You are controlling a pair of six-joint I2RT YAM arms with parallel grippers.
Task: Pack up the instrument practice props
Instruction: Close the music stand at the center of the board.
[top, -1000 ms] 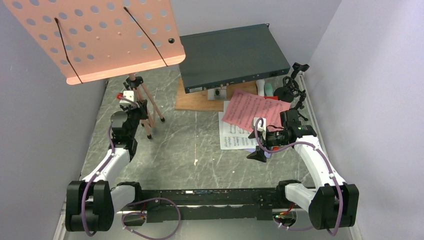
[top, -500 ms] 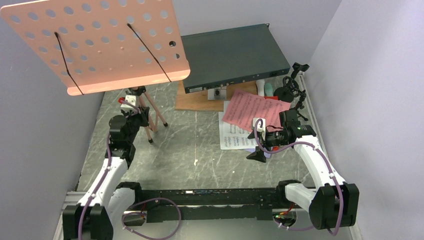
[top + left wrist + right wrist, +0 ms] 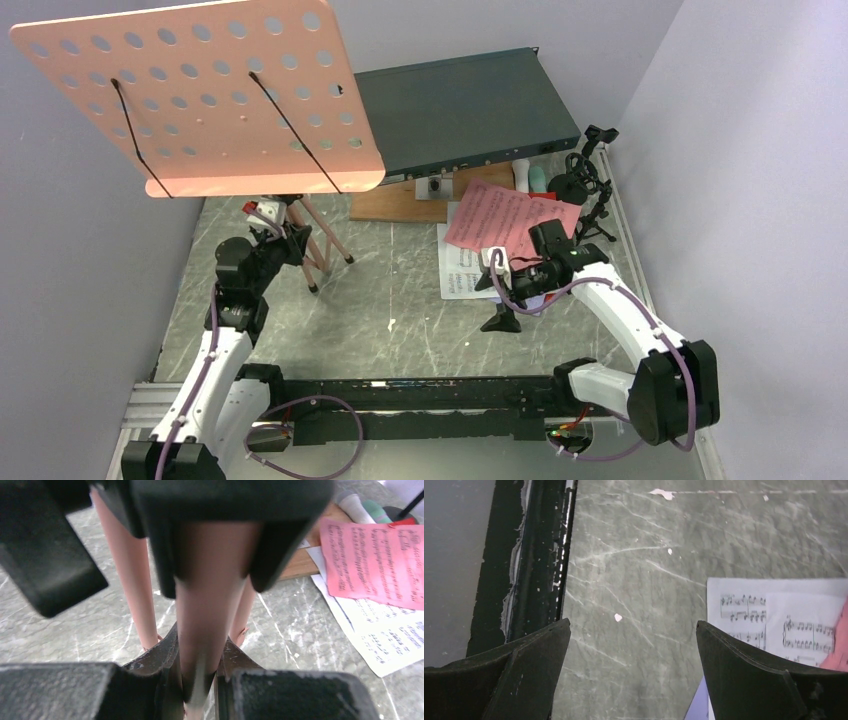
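Music stand (image 3: 200, 100), clamped in left pincer (image 3: 197, 674)

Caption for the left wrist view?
Left gripper clamped on the pole of the salmon-pink music stand; pink page and white page lie on the table at right.

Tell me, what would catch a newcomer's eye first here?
The big salmon-pink perforated music stand looms at the upper left, its thin pole clamped in the left pincer. Next comes the red sheet-music page lying over a white page at the right of the table, with the right pincer open close by.
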